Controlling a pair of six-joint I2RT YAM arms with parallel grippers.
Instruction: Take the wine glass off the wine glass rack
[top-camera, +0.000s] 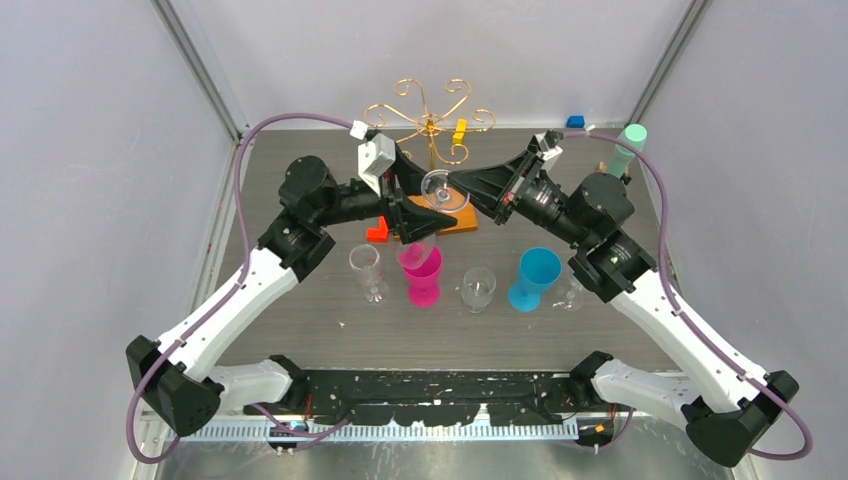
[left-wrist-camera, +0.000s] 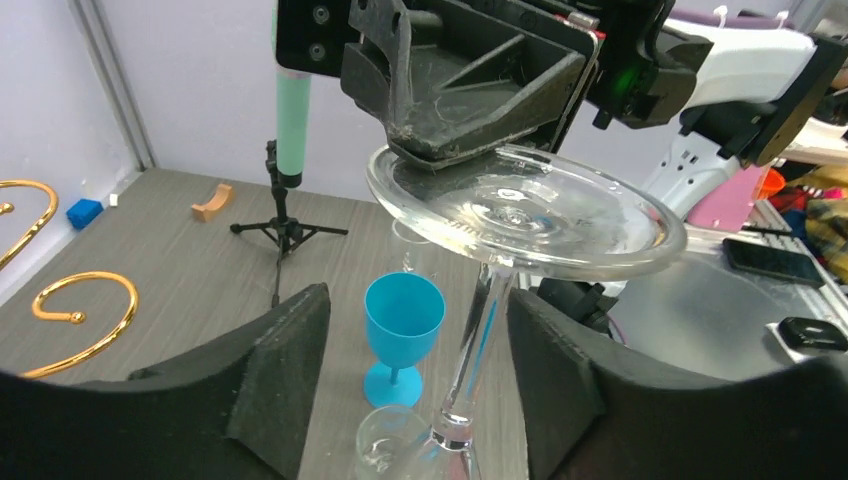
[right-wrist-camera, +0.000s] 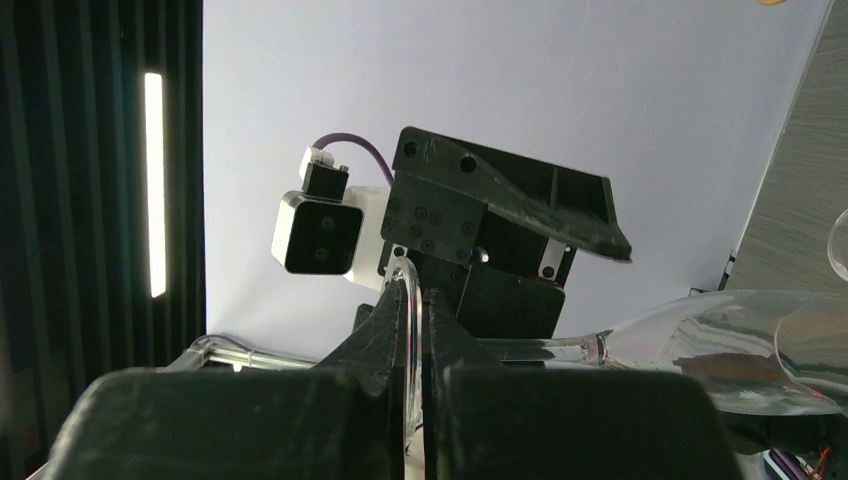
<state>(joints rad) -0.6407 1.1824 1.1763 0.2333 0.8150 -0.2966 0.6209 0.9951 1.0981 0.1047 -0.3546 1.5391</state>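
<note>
Looks like the wine glass (left-wrist-camera: 520, 215) is held foot-up just at 6 o'clock of the wine glass rack (top-camera: 432, 124), pinched by its foot rim in the right gripper's (right-wrist-camera: 415, 325) clamped fingers, with the left gripper's (left-wrist-camera: 418, 365) fingers spread around the stem, likely so it can take the glass over from the right.

Both arms are extended forward and angled inward, with the wrists brought close together. The left gripper (top-camera: 424, 207) is open, its fingers (left-wrist-camera: 280, 370) spread either side of the wine glass (left-wrist-camera: 520, 215) stem, untouched. The right gripper (right-wrist-camera: 415, 335) is closed, pinched on the foot's rim.
</note>
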